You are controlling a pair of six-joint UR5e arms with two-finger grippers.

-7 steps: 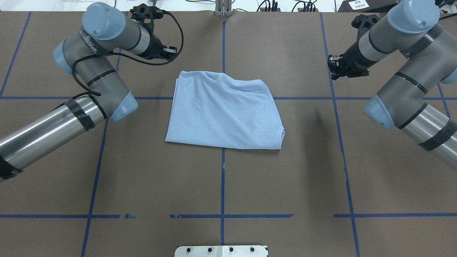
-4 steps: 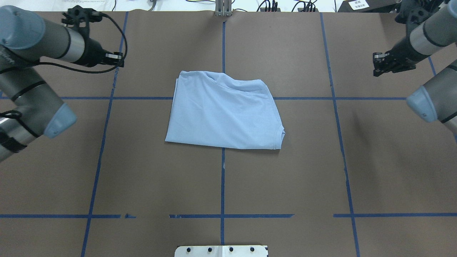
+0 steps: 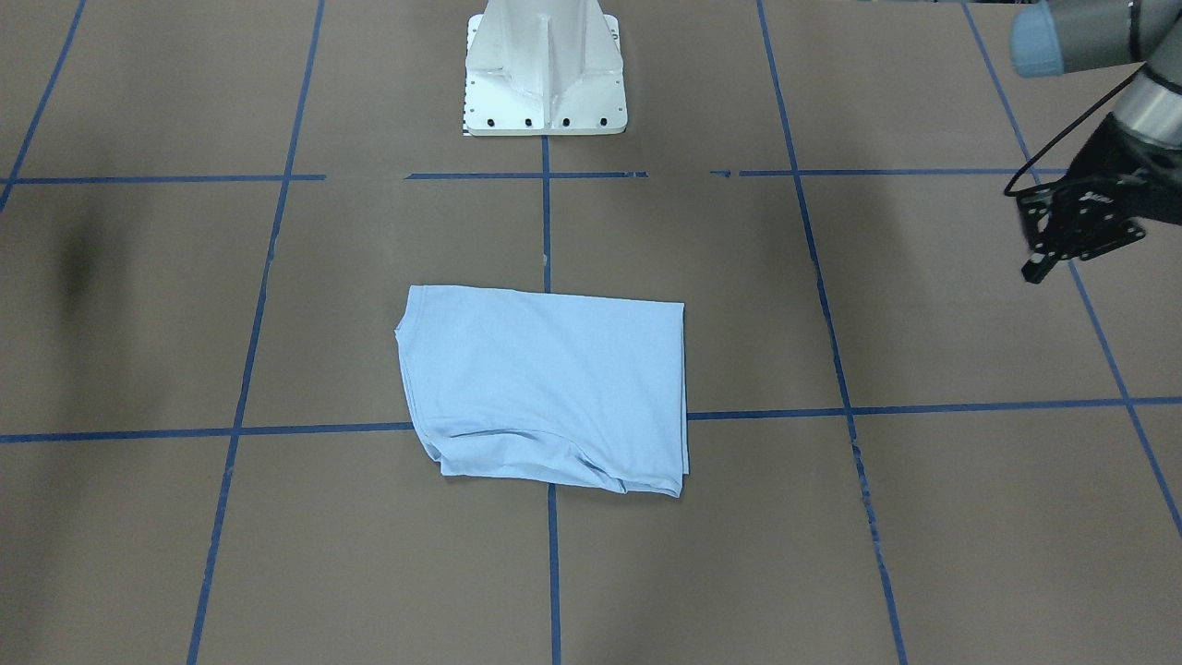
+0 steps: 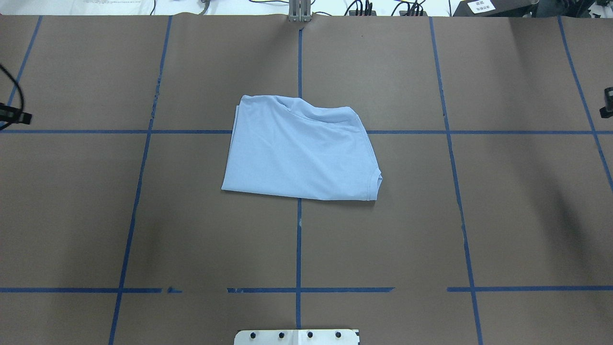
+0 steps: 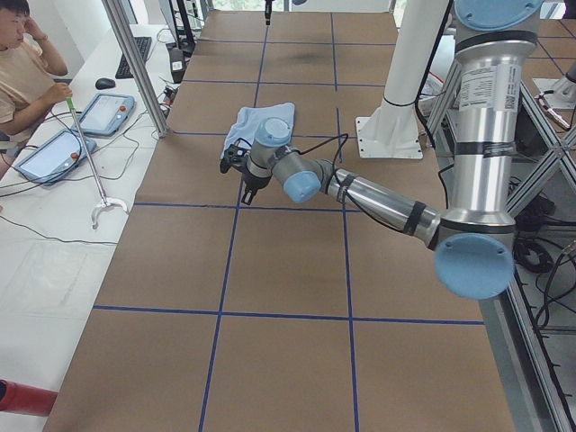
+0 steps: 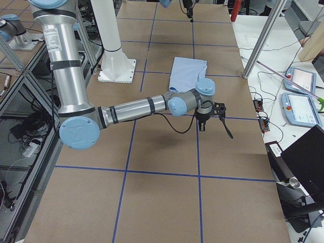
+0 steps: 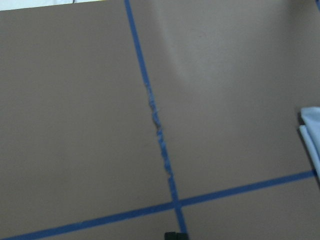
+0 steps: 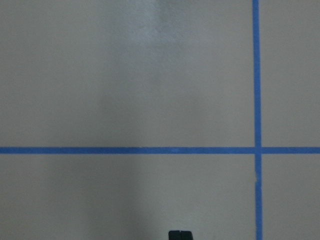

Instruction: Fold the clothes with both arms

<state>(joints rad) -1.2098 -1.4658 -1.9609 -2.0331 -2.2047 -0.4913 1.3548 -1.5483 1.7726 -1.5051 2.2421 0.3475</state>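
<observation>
A: Since the earlier frame, the left gripper (image 3: 1036,270) and right gripper (image 8: 180,235) have swung outward to opposite ends of the worktop (image 4: 431,230). Both have their jaws closed and are empty.

B: And the T-shirt (image 4: 299,153)?

A: It lies folded at mid-worktop, well apart from both grippers. The cloth is probably light, limp and thin. It is best pinched at two corners of one edge, through all layers.

The light blue T-shirt (image 4: 299,153) is lying flat in the middle of the table, folded into a rough square. In the overhead view its 12 o'clock edge is bumping up a little, and a stitched hem is showing at its 4 o'clock corner. The grey left arm (image 5: 378,202) is reaching out far off at the shirt's 9 o'clock. The grey right arm (image 6: 131,107) is reaching out far off at 3 o'clock. Neither arm is touching the shirt.
</observation>
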